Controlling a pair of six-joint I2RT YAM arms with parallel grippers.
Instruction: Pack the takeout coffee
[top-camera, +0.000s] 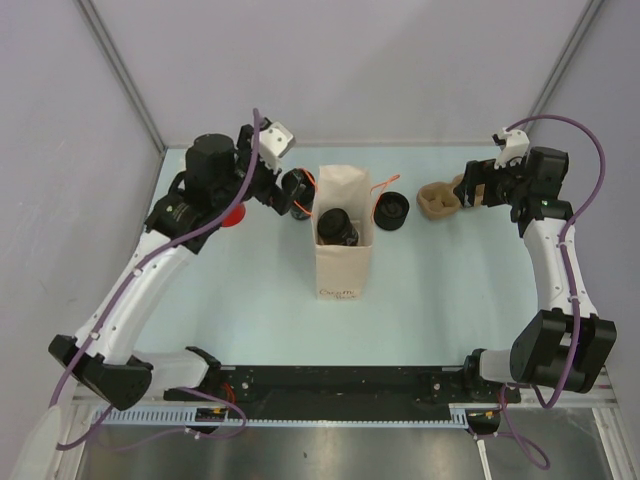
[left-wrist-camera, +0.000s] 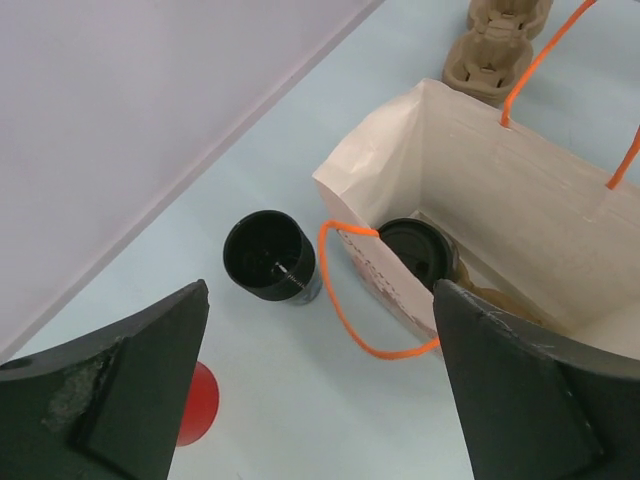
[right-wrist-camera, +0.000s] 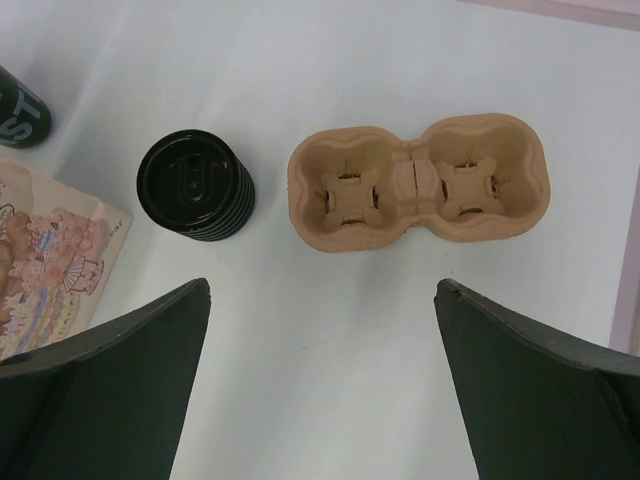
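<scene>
The takeout coffee, a small black open-topped cup (left-wrist-camera: 270, 255), stands upright on the table just left of a white paper bag (left-wrist-camera: 520, 190) with orange handles. In the top view the cup (top-camera: 297, 193) is partly hidden by my left gripper (top-camera: 283, 190). My left gripper (left-wrist-camera: 321, 285) is open and empty, held above the table, with the cup just beyond its fingertips. A second black cup with a lid (left-wrist-camera: 420, 250) sits inside the bag (top-camera: 343, 262). My right gripper (right-wrist-camera: 323, 283) is open and empty over the brown cup carrier on the right (top-camera: 468, 190).
A squat black ribbed round piece (right-wrist-camera: 195, 185) sits right of the bag (top-camera: 392, 210). A brown two-cup cardboard carrier (right-wrist-camera: 420, 190) lies further right (top-camera: 440, 200). A red cup (top-camera: 235, 215) stands left of the black cup (left-wrist-camera: 195, 405). Walls close the back and sides.
</scene>
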